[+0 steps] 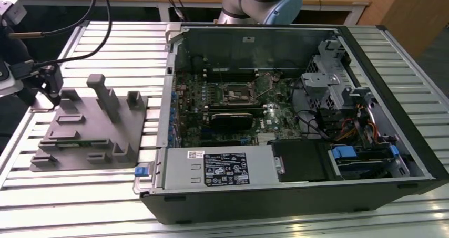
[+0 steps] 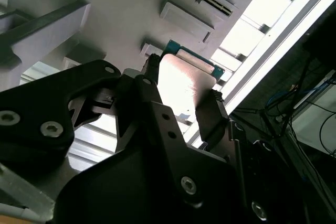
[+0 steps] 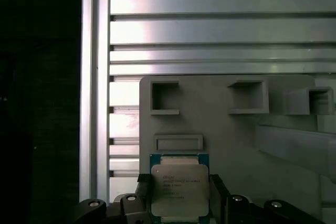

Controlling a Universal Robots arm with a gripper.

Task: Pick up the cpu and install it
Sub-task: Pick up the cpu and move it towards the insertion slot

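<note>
At the end effector [image 3: 179,203]: clenched, by the look of it, on the cpu [image 3: 179,190], with one black finger [image 3: 144,190] against each of two opposite edges. No gap to be made out between finger and chip on either side in both wrist views. Held flat, silver lid up toward the first wrist view's camera, green rim showing along the far edge. Close to square, so no long axis to reckon with. Directly between the fingers, then, not off to any side of them.

Over the far left corner of the grey tray [image 1: 84,138], at the exterior view's left. Not resting on the tray's face but lifted well clear of it. Beside the tray on the slatted worktop [image 1: 70,196], the open computer case [image 1: 393,80]. Inside it, well apart from the end effector toward the exterior view's right: the socket [image 1: 235,93], a metal frame around a dark centre. Judged from this: chip in the grasp, installing not yet done.
</note>
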